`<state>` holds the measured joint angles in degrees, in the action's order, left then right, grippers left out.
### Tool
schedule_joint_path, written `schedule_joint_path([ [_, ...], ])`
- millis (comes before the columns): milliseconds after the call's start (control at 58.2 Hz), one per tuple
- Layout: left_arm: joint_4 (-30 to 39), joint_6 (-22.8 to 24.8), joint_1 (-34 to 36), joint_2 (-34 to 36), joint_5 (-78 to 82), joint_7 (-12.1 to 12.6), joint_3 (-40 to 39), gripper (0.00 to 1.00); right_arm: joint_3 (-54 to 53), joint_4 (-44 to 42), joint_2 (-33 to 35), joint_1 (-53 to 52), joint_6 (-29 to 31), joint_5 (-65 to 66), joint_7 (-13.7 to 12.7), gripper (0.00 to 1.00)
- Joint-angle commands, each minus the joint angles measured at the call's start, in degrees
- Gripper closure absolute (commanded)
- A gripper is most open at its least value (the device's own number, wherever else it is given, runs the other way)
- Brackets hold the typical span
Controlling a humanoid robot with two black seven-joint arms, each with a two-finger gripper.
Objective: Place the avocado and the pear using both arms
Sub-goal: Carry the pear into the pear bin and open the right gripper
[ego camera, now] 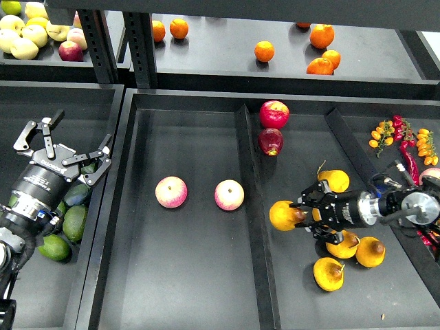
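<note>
Head view: right gripper (pixel 300 212) clenched on plump yellow-orange pear (pixel 283 215); left gripper (pixel 65 148) released, hovering at 12 o'clock of glossy green avocado (pixel 74 222). Next: set pear down among the other pears.

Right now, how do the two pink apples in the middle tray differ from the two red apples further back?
The pink apples are pale pink with yellowish patches; the red apples are deep red, the nearer one darkest. The pink apples lie side by side, well apart; the red apples sit close together, one behind the other, across the divider. The pink apples look slightly larger. All four are round and untouched by either gripper.
</note>
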<state>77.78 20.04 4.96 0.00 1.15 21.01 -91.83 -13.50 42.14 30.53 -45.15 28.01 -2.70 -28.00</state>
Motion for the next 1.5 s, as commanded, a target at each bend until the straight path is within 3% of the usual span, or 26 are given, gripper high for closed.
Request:
schedule_joint_path([
  [0,0.1,0.1,0.0,0.0,0.0,0.0,-0.1,0.00,1.6,-0.6,0.0,0.4,0.0,0.2,0.0,0.86],
  [791,0.2,0.4,0.0,0.0,0.0,0.0,-0.1,0.00,2.5,-14.2,-6.0,3.0,0.0,0.6,0.0,0.81],
  [1151,0.3,0.4,0.0,0.0,0.0,0.0,-0.1,0.00,2.8,-15.6,-6.4,3.4,0.0,0.7,0.0,0.71],
  [1478,0.4,0.4,0.0,0.0,0.0,0.0,-0.1,0.00,2.9,-16.3,-6.3,3.3,0.0,0.8,0.0,0.48],
])
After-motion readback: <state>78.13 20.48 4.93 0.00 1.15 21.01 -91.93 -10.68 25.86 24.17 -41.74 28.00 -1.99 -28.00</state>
